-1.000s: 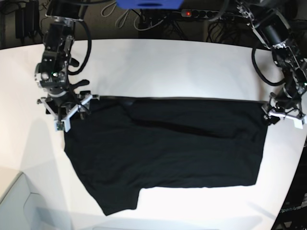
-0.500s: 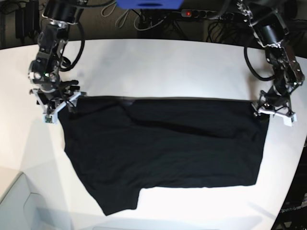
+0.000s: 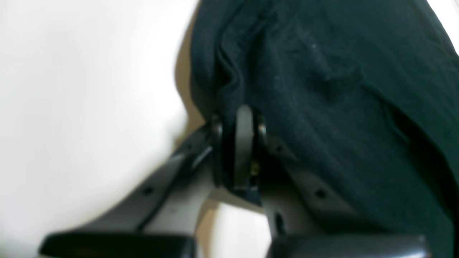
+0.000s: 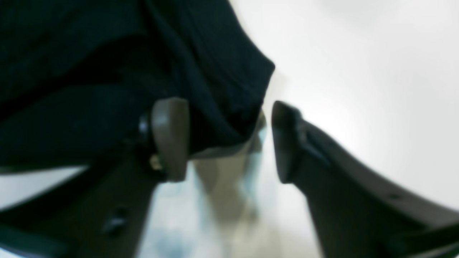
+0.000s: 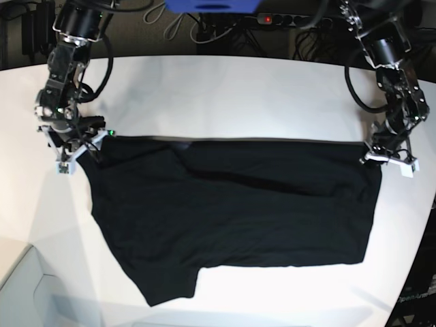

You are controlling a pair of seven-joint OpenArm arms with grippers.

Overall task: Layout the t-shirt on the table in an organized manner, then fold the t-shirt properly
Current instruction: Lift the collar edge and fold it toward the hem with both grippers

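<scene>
- Two arms sit at the far corners of the black short-sleeved cloth t-shirt (image 5: 231,211), which lies spread on the large white smooth desk (image 5: 225,95) with its plain black side up.
- In my base view the shirt's far edge runs nearly straight between the two arms, and one sleeve points toward the near edge of the desk, left of centre.
- My left gripper (image 3: 239,143) is at the shirt's far corner on the right of the base view; the wrist camera shows its fingers (image 3: 244,136) pressed together with black cloth bunched right at the tips, so I read them as clamped on the t-shirt.
- My right gripper (image 4: 229,139) is at the opposite far corner; its fingers (image 4: 170,138) stand apart with a clear gap, a corner of the cloth hanging between them.
- That wrist view is blurred, so I think one finger touches the cloth, but I can't be sure.
</scene>
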